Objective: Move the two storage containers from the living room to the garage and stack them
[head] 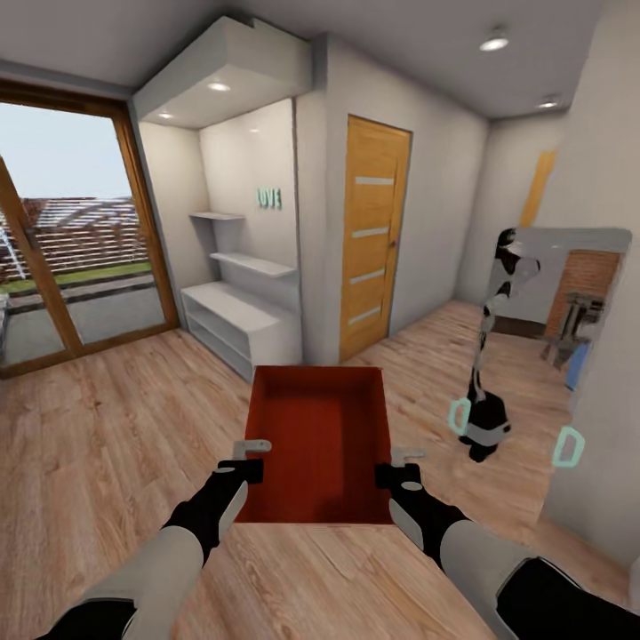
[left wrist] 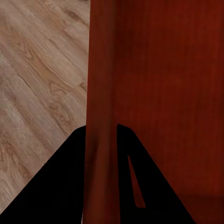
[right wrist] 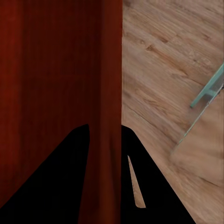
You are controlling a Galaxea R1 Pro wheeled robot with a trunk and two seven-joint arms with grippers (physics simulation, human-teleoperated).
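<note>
So I've got the storage container (head: 324, 440) long axis running away from me, left tool (head: 252, 455) and right tool (head: 397, 464) each clamped on a side wall.

You are in a home. You can see a wood floor (head: 107, 462), a wooden door (head: 373, 236), white shelves (head: 236, 293) built into the wall, and a big glass door (head: 76, 240) looking out at a yard.
</note>
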